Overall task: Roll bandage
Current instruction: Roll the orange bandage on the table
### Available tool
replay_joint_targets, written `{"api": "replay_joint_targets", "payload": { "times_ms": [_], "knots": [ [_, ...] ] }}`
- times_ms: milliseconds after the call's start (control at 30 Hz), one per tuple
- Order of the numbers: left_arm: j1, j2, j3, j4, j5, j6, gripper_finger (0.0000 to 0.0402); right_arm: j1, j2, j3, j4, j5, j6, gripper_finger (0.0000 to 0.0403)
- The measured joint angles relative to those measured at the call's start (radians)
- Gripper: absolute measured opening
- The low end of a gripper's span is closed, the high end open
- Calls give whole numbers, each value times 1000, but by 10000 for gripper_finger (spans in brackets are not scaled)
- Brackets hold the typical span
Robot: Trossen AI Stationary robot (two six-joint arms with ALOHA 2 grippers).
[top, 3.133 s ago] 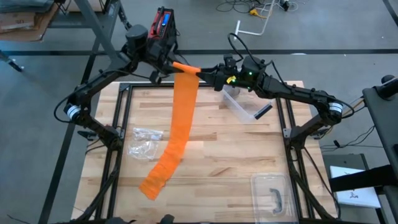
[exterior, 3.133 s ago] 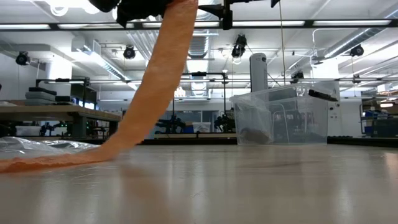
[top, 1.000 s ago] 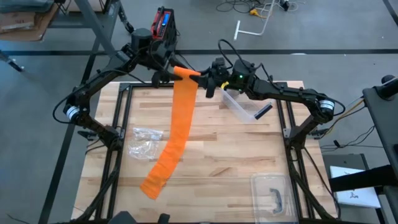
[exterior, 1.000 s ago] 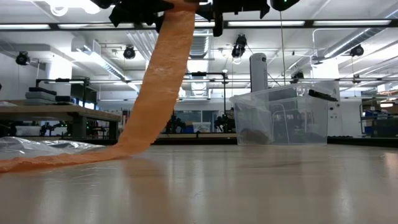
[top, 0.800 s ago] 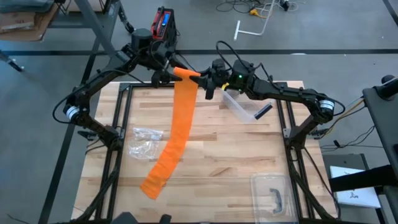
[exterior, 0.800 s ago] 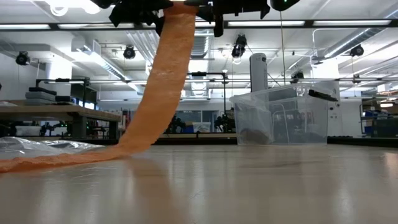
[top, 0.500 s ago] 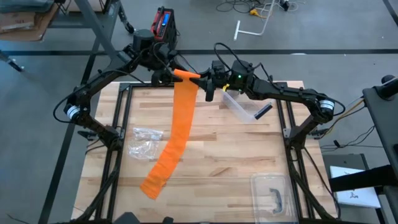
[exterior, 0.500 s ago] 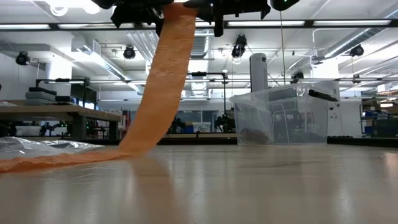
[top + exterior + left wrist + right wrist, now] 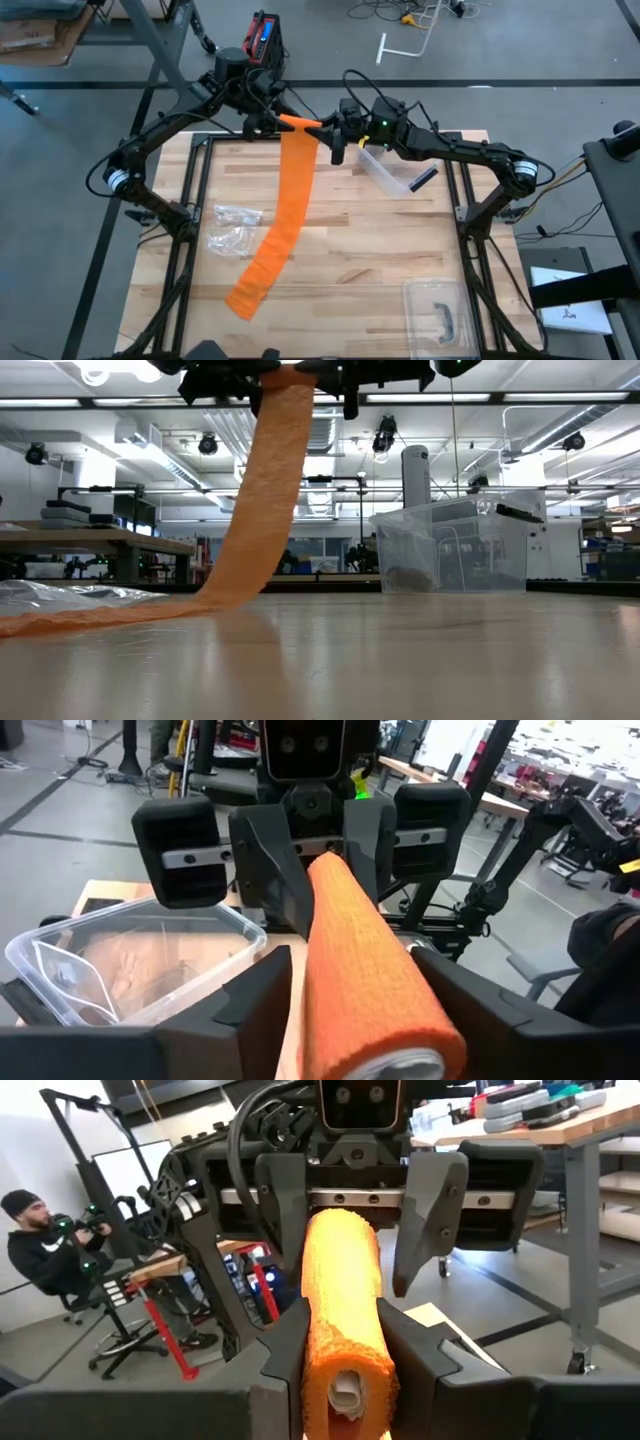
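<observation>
While its tail trails onto the wooden tabletop point(image 9: 380, 250), both jaws clamp the orange fabric bandage roll point(image 9: 341, 1310) above it: right gripper point(image 9: 340, 1350) tightly, left gripper point(image 9: 350, 980) with slack.

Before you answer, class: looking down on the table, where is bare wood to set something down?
Free: the middle between the orange bandage strip and the clear lid. Also the near-left corner below the plastic wrapper. Crowded: the far edge, where both grippers meet beside the clear bin.
</observation>
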Motion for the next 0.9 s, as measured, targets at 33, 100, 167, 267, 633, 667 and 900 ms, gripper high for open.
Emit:
{"api": "replay_joint_targets", "payload": {
  "times_ms": [33, 100, 167, 267, 633, 667, 900],
  "knots": [
    [0, 0, 0, 0, 1, 5, 189, 0, 0, 0, 0, -2, 2, 87],
    [0, 0, 0, -1, 1, 20, 177, 2, 0, 0, 0, -6, 2, 87],
    [-1, 0, 0, -3, 2, 25, 162, 2, 0, 0, 0, -6, 3, 87],
    [-1, 0, 0, -18, 8, 52, 134, 2, 0, 0, -1, -6, 4, 87],
    [-7, 0, 0, -31, 7, 224, 43, 2, 0, 0, 32, -7, 211, 134],
    [-7, 0, 0, -33, 6, 240, 43, 2, 0, 0, 46, -7, 253, 146],
    [-8, 0, -2, -16, -2, 321, 59, 1, -1, 0, 60, -4, 434, 238]
  ]
}}
